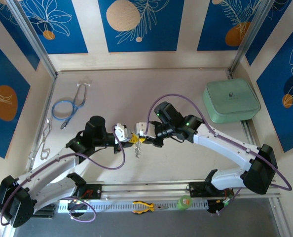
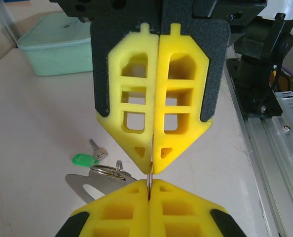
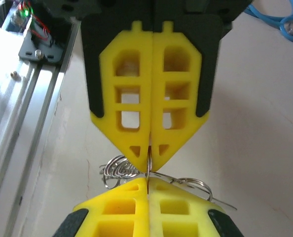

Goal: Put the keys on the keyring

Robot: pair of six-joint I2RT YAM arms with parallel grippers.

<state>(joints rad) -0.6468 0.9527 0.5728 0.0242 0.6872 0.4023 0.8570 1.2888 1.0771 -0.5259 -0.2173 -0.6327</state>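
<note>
Yellow-fingered left gripper (image 2: 149,185) and right gripper (image 3: 147,184) meet tip to tip at mid-table, both clamped on one thin ring of the silver-ringed keyring (image 3: 118,170) — the small green-headed metal key (image 2: 85,159) hangs above the white table (image 2: 33,148) just beside it

Both white arms angle in to frame centre, top view. Left gripper (image 1: 132,138) and right gripper (image 1: 142,132) meet tip to tip. Yellow lattice plastic fingers (image 2: 122,217) on each are pressed tight together.
</note>
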